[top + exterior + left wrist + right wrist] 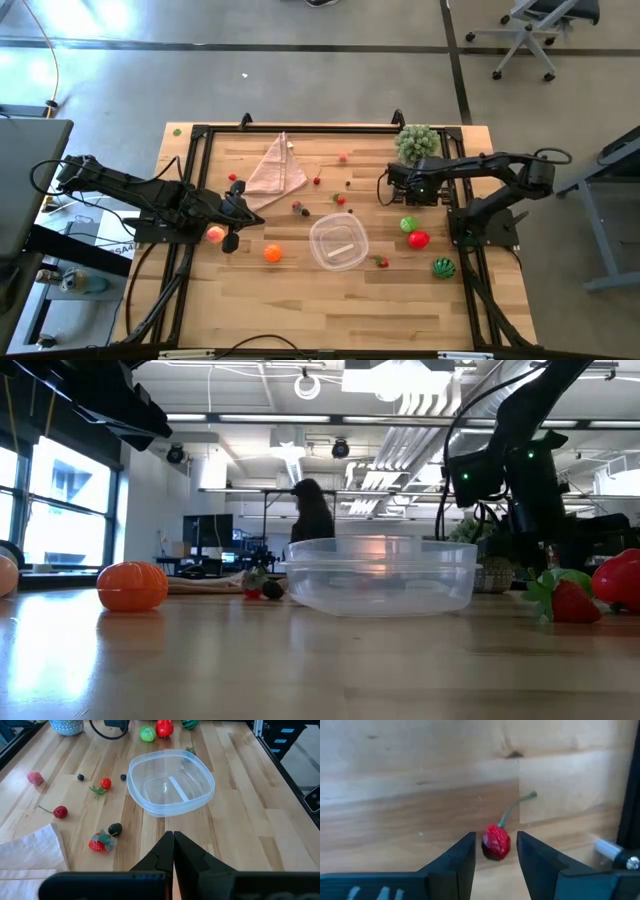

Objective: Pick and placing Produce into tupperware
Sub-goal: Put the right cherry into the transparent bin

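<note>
The clear tupperware (318,232) stands with nothing in it at mid-table, also seen in the low view (380,575). Loose produce lies around it: an orange (272,254), a pink peach (215,234), a green apple (408,224), a red apple (418,239) and a striped melon (443,267). My right gripper (384,187) points down, open, over a small red cherry (496,845) that lies on the wood; its fingers stand on either side of the cherry without touching it. My left gripper (243,213) hovers shut at the left, holding nothing.
A folded pink cloth (275,168) lies at the far middle and a bushy plant (416,143) stands beside the right arm. Small berries and a strawberry (98,843) are scattered between cloth and tub. Another strawberry (381,262) lies right of the tub.
</note>
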